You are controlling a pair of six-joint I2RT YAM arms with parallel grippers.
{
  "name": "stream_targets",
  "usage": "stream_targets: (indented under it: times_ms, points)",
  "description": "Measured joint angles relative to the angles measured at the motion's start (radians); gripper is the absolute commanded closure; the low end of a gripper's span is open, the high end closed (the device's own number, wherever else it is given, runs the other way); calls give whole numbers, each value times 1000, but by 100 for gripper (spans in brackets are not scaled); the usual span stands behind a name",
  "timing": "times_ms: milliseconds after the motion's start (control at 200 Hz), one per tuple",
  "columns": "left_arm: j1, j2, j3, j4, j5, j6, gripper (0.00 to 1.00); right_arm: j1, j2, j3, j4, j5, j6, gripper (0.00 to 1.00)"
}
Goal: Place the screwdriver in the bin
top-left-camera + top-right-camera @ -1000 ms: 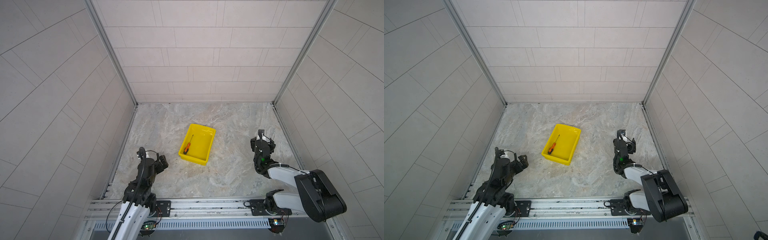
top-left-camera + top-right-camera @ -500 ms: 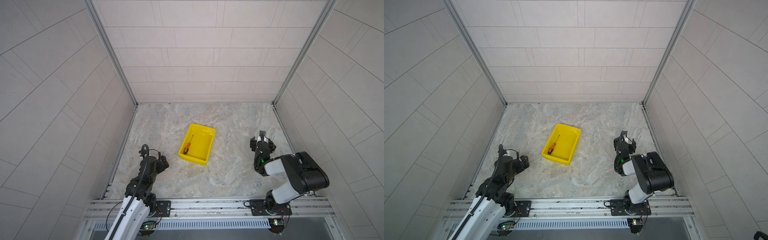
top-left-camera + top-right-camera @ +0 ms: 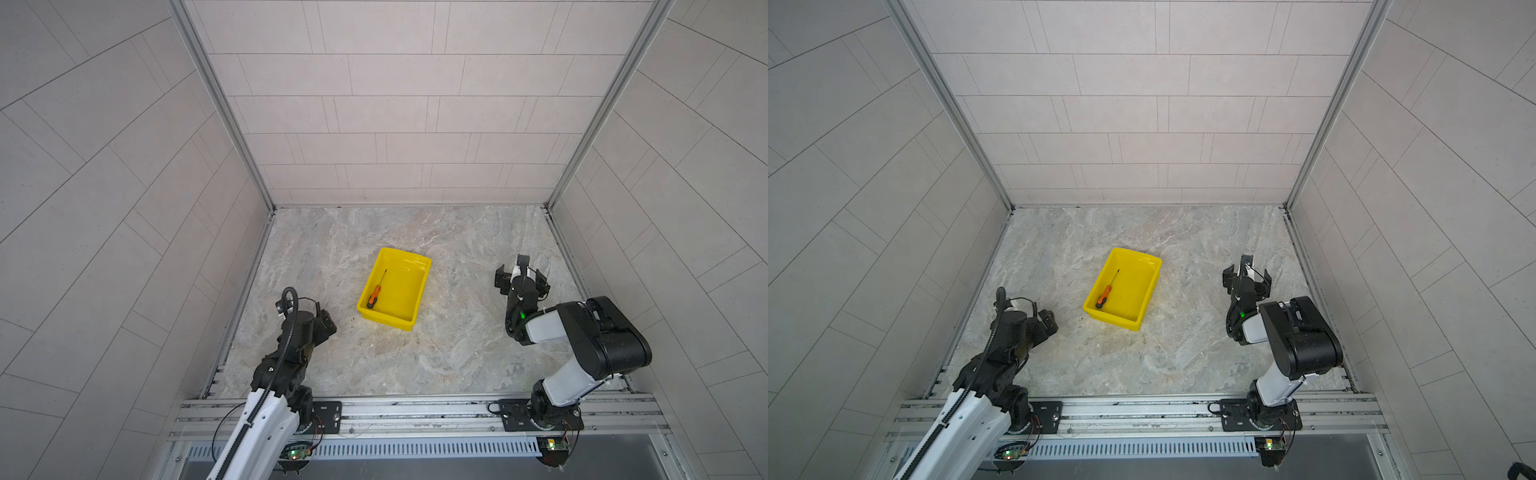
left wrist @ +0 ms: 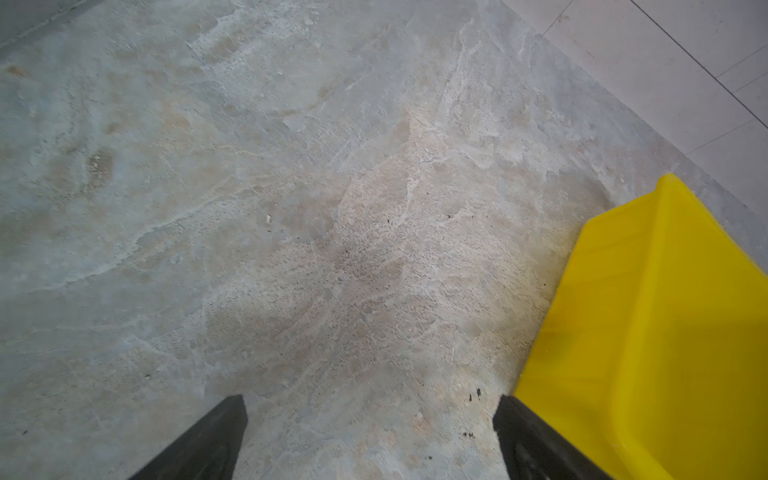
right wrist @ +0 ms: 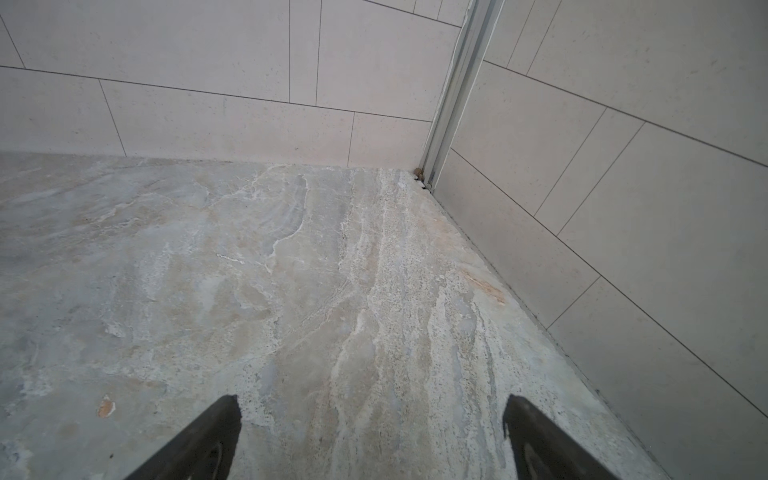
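Observation:
The screwdriver [image 3: 376, 291] [image 3: 1106, 291], orange-handled with a thin dark shaft, lies flat inside the yellow bin [image 3: 403, 291] [image 3: 1133, 291] along its left wall in both top views. My left gripper [image 3: 325, 325] [image 3: 1047, 322] hovers low over the floor near the bin's front left corner. In the left wrist view its gripper [image 4: 370, 405] is open and empty, with the bin's outer wall [image 4: 644, 332] beside one finger. My right gripper [image 3: 521, 276] [image 3: 1246, 277] is far to the bin's right, open and empty. The right wrist view shows that gripper [image 5: 372, 405] over bare floor.
Tiled walls [image 3: 395, 124] close in the marbled floor [image 3: 415, 361] on three sides, with metal corner posts [image 5: 453, 83]. The right gripper faces the back right corner. The arms' bases sit on an aluminium rail [image 3: 415, 409] along the front edge.
The right gripper's jaws have spread wider and its arm has folded up over its base. The left arm has barely shifted. Screwdriver and bin have not moved.

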Motion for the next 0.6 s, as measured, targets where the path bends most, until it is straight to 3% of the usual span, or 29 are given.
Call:
stream_targets:
  times_ms: [175,380,600]
  points:
    - [0,76,31,8,-51,-26,0,0,-1,3,-44,-6,-2,1]
    - [0,193,229,53,-149,-4,0,0,-1,3,-59,-11,-3,1]
    - [0,396,307,311,-264,200,0,0,-1,3,-59,-14,-3,1]
